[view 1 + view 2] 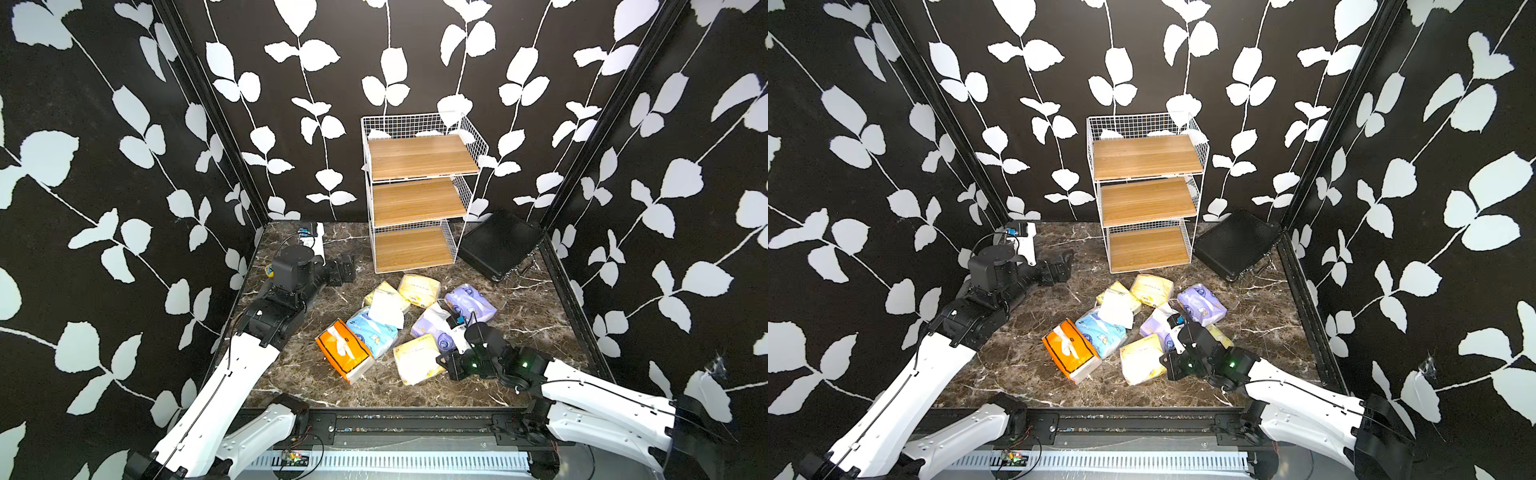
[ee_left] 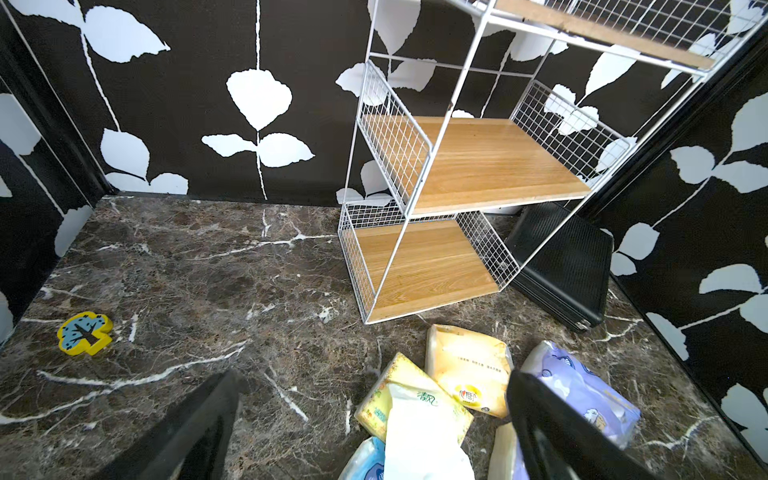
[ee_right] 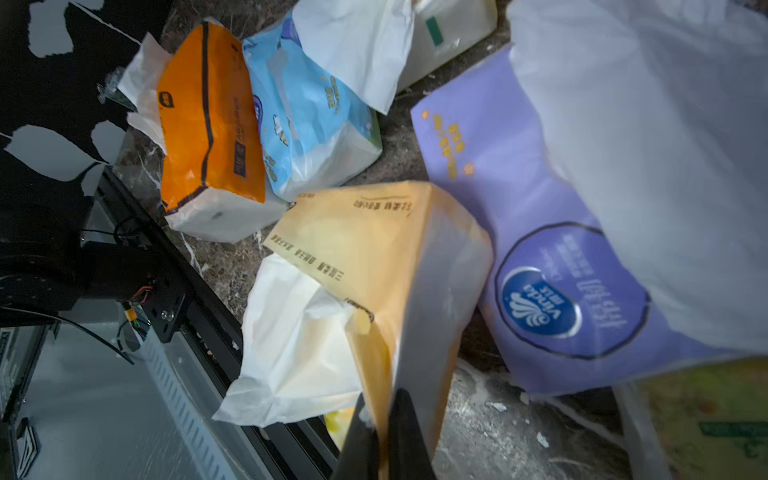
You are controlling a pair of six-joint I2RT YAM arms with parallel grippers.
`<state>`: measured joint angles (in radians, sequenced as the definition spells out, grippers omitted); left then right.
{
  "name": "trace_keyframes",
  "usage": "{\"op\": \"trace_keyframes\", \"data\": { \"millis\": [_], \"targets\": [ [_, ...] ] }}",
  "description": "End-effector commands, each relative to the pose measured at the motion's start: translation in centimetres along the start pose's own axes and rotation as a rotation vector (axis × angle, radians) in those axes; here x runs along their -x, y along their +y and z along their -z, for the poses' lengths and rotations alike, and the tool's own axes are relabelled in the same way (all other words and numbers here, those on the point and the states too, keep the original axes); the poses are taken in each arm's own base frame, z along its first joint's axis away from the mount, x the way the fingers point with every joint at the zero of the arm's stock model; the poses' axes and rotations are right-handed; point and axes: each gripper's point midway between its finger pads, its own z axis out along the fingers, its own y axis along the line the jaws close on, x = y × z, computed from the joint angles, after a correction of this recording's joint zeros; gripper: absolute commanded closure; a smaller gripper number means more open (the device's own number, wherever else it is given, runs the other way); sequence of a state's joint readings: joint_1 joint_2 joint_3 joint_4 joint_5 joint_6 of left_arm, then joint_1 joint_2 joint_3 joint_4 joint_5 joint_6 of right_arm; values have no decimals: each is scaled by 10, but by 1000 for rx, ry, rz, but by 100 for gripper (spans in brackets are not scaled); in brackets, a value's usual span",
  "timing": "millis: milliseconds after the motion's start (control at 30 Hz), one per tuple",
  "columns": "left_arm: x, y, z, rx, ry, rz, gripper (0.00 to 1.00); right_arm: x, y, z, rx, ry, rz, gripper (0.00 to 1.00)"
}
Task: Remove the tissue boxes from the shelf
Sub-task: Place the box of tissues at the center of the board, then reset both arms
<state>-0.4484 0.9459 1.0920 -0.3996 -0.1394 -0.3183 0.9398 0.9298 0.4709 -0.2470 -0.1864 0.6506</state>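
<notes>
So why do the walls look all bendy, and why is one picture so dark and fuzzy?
In both top views a wide lens splays the leaf-pattern walls outward, light bright and even; in the left wrist view the same stretch tilts the shelf; the right wrist view is dim, and the white tissue nearest the lens is out of focus.

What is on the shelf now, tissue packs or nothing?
Empty: all three boards of the shelf are bare; the tissue packs lie on the tabletop in front.
</notes>
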Motion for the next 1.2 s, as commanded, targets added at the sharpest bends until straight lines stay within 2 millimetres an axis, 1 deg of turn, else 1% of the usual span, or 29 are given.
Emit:
{"op": "trace_keyframes", "data": {
  "millis": [0, 133, 300, 400, 433, 467, 533, 567, 600, 667, 700, 733, 833, 900, 967, 1067, 1167],
  "targets": [
    [1, 5, 6, 24, -21, -5, 1, -7, -10, -9, -37, -7, -13, 100],
    [-1, 8, 5, 34, -26, -7, 1, -9, -12, -21, -65, 10, -8, 100],
    [-4, 19, 7, 91, -39, -28, 1, -10, -14, -40, -105, 37, 0, 100],
    [-5, 23, 10, 109, -47, -52, 1, -11, -13, -48, -107, 48, -1, 100],
    [-5, 25, 10, 117, -51, -59, 1, -11, -12, -50, -105, 49, -2, 97],
    [-5, 26, 11, 121, -50, -67, 1, -10, -12, -51, -107, 50, -2, 82],
    [-6, 27, 9, 128, -46, -80, 1, -7, -11, -49, -115, 42, -2, 65],
    [-7, 28, 8, 135, -46, -85, 1, -4, -10, -46, -121, 35, 2, 53],
    [-7, 30, 7, 148, -49, -95, 1, 1, -9, -41, -125, 22, 9, 43],
    [-9, 37, 6, 187, -58, -115, 1, 14, -6, -29, -144, -18, 28, 27],
    [-10, 43, 5, 219, -63, -121, 1, 22, -6, -20, -162, -48, 41, 13],
    [-11, 48, 6, 244, -67, -127, 1, 30, -7, -12, -186, -79, 54, 2],
    [-13, 55, 6, 281, -86, -150, 1, 58, -9, 18, -261, -181, 109, 1],
    [-16, 61, 5, 310, -89, -164, 1, 84, -15, 42, -357, -271, 149, 1],
    [-20, 68, 4, 347, -87, -175, 1, 109, -22, 59, -411, -324, 173, 1],
    [-25, 75, 1, 378, -120, -191, 1, 140, -46, 77, -452, -354, 127, 1],
    [-36, 84, -6, 399, -127, -213, 1, 161, -90, 97, -592, -434, 108, 1]
  ]
}}
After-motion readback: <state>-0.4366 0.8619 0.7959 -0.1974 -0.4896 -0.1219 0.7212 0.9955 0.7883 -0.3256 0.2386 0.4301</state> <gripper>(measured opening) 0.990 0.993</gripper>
